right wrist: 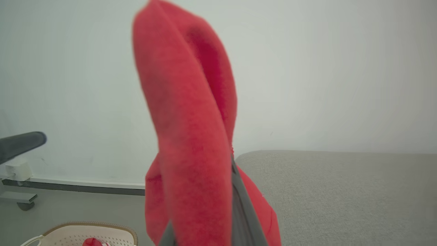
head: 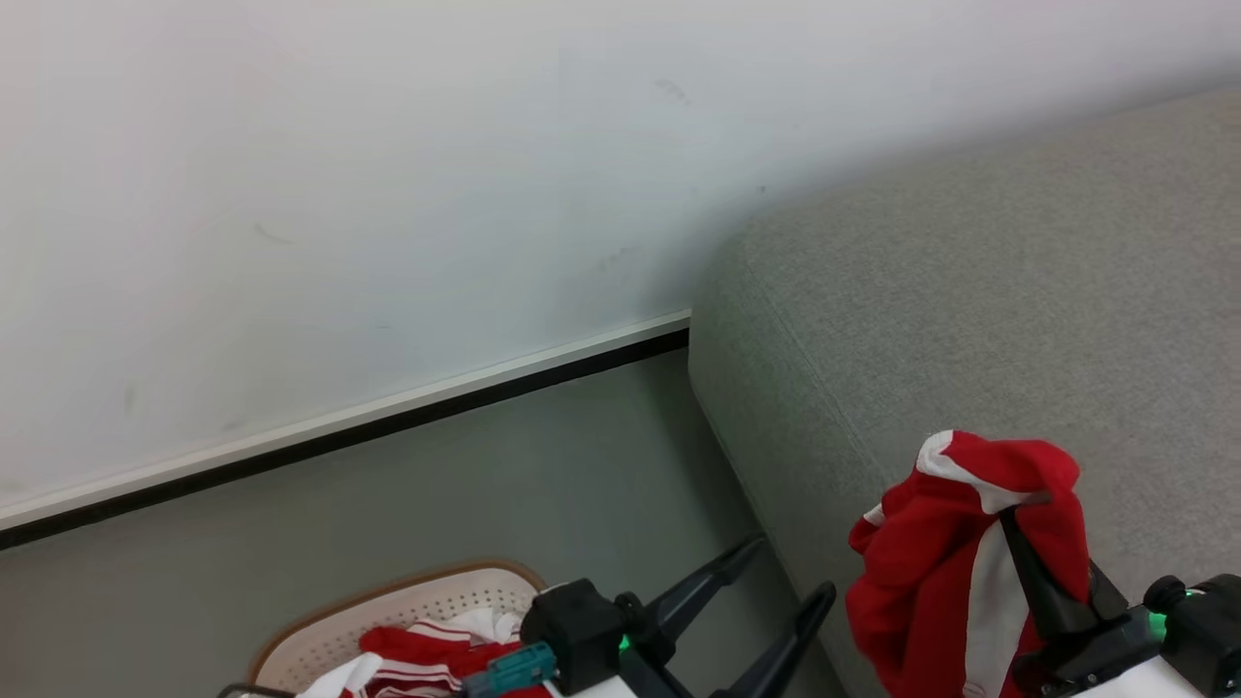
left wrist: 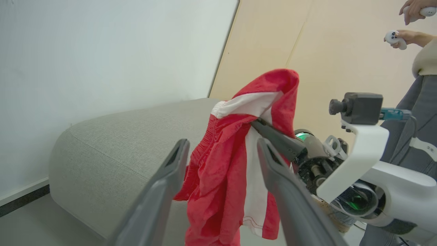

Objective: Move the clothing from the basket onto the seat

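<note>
My right gripper is shut on a red garment with white stripes, which hangs draped over its fingertips above the front edge of the grey seat. In the right wrist view the red cloth covers the dark fingers, with the seat behind. My left gripper stands open and empty beside the seat's corner, just left of the hanging garment. More red and white clothing lies in the cream basket on the floor at the lower left.
A white wall with a dark baseboard runs behind the basket and seat. Grey floor lies between the basket and the seat. A person stands on the right behind my right arm, holding white controllers.
</note>
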Robot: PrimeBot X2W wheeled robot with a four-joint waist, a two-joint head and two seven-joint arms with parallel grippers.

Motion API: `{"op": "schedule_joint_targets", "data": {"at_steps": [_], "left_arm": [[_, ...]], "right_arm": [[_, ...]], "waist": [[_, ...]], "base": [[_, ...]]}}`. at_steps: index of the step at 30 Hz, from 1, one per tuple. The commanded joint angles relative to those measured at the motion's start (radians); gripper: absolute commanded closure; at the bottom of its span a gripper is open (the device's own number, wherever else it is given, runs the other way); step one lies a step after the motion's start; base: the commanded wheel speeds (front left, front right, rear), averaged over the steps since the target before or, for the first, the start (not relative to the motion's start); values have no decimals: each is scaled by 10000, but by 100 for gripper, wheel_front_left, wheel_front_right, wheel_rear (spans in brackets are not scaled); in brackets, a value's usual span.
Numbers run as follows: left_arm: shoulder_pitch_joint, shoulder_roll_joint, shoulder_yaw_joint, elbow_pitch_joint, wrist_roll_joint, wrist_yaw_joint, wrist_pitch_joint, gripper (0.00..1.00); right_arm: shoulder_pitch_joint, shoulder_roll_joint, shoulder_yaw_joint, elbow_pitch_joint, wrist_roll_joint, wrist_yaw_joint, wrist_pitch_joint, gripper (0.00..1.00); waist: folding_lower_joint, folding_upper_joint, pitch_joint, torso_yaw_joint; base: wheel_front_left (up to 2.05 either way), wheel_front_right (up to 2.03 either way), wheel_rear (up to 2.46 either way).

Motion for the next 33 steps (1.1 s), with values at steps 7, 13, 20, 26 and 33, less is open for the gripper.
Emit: {"op": "schedule_joint_targets", "data": {"at_steps": [7, 13, 20, 26, 33], "left_arm": [[-17, -2, -104, 25, 97, 15, -2, 0], [-325, 87, -180, -53, 108, 15, -2, 0], [-1005, 554, -264, -114, 174, 15, -2, 0], [-1892, 1102, -357, -173, 224, 15, -2, 0], [-2688, 1564, -277, -316, 288, 15, -2, 0]], "right_arm": [[329, 152, -520, -281, 104, -22, 5, 100], [146, 513, -1151, -166, 153, -22, 5, 100], [-1247, 979, -1993, 393, 448, -22, 7, 100], [-3464, 972, -3117, 1535, 615, -22, 4, 100], [-6285, 322, -5172, 2956, 347, -23, 296, 100]], "waist": [[0, -1, 290, -426], [0, -1, 903, -346], [0, -1, 2438, -177], [0, -1, 3865, 157], [0, -1, 5120, 905]], "base": [[0, 0, 0], [0, 0, 0], [0, 0, 0], [0, 0, 0], [0, 0, 0]]}}
